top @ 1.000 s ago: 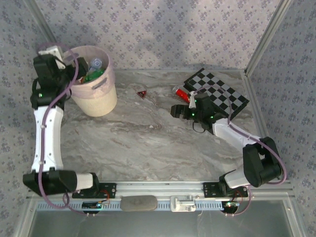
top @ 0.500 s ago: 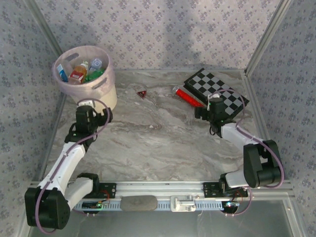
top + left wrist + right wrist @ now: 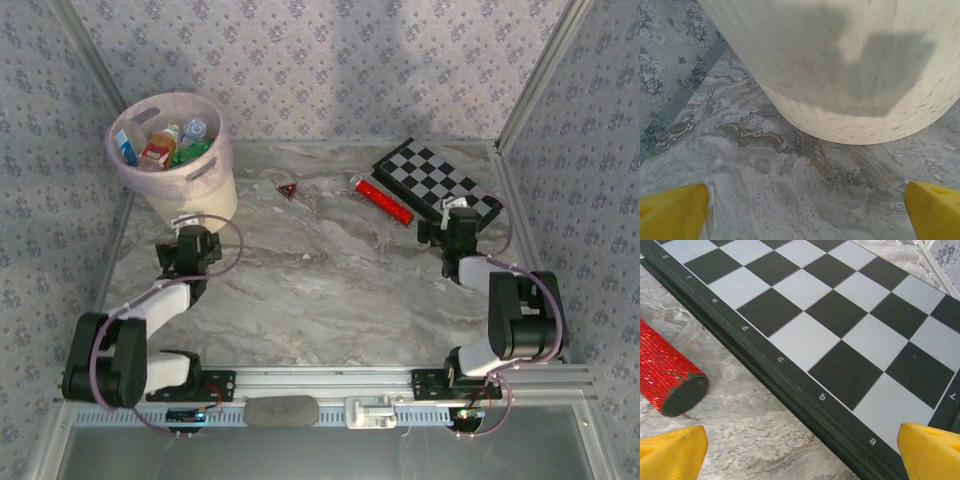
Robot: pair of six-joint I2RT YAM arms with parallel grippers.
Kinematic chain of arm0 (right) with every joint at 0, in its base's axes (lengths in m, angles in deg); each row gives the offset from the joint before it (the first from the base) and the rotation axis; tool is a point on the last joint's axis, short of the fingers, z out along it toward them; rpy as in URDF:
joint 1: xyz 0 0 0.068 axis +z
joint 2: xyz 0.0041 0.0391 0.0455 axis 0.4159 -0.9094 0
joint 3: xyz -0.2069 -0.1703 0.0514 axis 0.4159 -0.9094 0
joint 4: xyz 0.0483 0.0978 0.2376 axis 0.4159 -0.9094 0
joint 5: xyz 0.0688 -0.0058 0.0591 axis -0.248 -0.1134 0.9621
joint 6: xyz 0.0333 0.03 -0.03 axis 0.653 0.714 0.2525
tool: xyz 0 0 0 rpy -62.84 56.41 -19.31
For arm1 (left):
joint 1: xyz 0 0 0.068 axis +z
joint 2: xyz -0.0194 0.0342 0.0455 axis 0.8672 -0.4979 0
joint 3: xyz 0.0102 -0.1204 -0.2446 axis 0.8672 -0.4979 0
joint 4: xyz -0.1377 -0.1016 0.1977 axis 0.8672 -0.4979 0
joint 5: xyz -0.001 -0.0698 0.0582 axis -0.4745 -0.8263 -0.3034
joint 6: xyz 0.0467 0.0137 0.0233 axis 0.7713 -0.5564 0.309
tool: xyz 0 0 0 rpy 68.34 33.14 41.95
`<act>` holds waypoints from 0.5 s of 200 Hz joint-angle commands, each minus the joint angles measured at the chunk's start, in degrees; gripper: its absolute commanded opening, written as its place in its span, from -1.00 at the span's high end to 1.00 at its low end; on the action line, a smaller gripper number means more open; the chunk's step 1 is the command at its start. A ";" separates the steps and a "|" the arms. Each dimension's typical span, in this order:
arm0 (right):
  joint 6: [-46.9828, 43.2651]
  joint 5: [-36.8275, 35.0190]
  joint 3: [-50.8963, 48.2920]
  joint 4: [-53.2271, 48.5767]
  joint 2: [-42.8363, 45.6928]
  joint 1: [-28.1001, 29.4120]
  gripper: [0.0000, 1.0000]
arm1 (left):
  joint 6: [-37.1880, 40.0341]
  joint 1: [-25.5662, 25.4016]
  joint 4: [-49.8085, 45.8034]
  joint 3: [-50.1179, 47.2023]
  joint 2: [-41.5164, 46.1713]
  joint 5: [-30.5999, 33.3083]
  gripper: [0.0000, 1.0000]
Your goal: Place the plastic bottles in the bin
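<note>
Top external view: the bin (image 3: 195, 195) stands at the upper left of the table (image 3: 320, 290), its mouth showing a heap of bottles (image 3: 160, 145), clear, green and one red-labelled. No bottle is visible on the marble. The left gripper (image 3: 190, 240) sits low just below the bin; its wrist view shows the yellow fingertips (image 3: 672, 212) spread wide with nothing between them and the bin's cream wall close ahead. The right gripper (image 3: 455, 222), at the right of the frame, is likewise spread and empty, hovering at the near edge of the chessboard (image 3: 440, 180), with the end of the red bar (image 3: 382, 200) just to its left. A small triangle (image 3: 288, 190) lies at upper centre. Judging by the bare marble, the sorting looks finished and both arms appear folded near rest. A clean finish would mean drawing the left fingers straight back without nudging the bin, and lifting the right clear of the board and bar, neither of which belongs in the bin.
</note>
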 commanded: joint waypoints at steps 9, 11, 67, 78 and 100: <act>1.04 5.84 -6.38 14.20 -0.05 -2.33 -0.98 | 5.84 0.81 18.76 -1.30 -4.88 0.30 -1.00; 1.18 5.70 -6.68 15.08 -0.19 -2.39 -0.98 | 5.90 0.90 19.06 -1.29 -5.05 -0.03 -1.00; 0.38 5.26 -8.76 19.87 -1.72 -1.84 -0.99 | 5.27 5.75 31.64 -4.59 -10.87 -11.80 -1.00; 0.41 5.23 -8.70 19.86 -1.74 -1.81 -0.99 | 6.20 5.64 39.29 -7.21 -14.85 -12.47 -0.99; 0.38 5.11 -8.74 19.82 -1.76 -1.81 -0.99 | 6.53 4.80 36.21 -6.31 -13.56 -12.08 -0.99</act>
